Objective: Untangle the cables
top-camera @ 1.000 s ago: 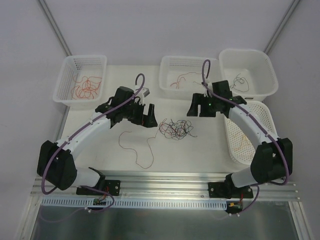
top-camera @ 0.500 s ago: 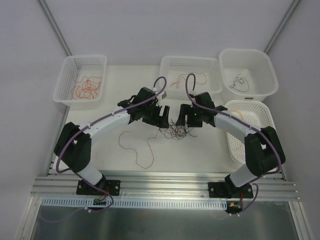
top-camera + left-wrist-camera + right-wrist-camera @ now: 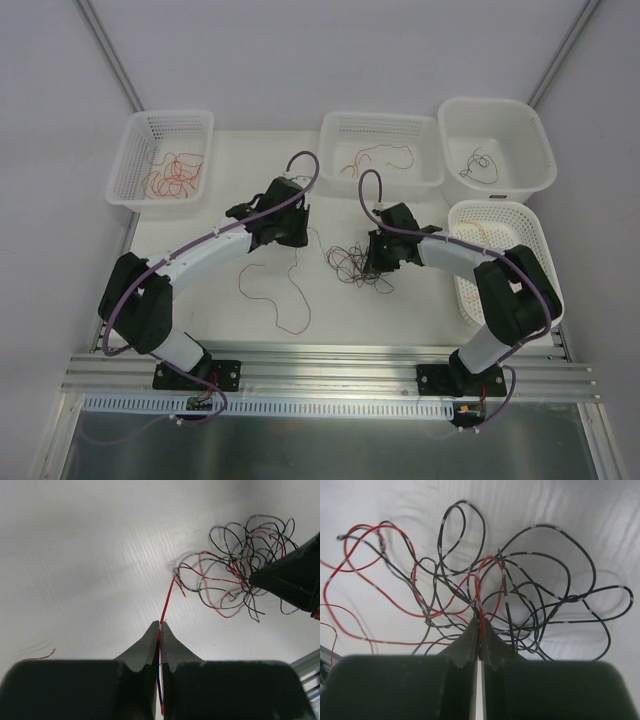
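The cables [image 3: 352, 266] form a loose tangle of thin red and black strands in the middle of the table. My left gripper [image 3: 303, 232] sits just left of the tangle, shut on one red cable [image 3: 167, 600] that runs taut from its fingertips [image 3: 160, 626] into the tangle [image 3: 235, 572]. My right gripper [image 3: 368, 262] presses into the tangle's right side. In the right wrist view it [image 3: 480, 625] is shut on a red strand [image 3: 476, 587] among black loops [image 3: 530, 595]. The long free end of the left gripper's red cable [image 3: 283, 292] lies loose on the table, nearer the arm bases.
A left basket [image 3: 140, 125] holds orange-red strands. The middle back basket [image 3: 345, 125] holds a red strand and the back right tub [image 3: 525, 130] a black one. An oval basket [image 3: 520, 225] at the right edge holds tan-orange strands beside the right arm.
Both arms swung in to the tangle and both grippers shut on strands. The left gripper then drew back to the left, with a red cable stretched out from the tangle.
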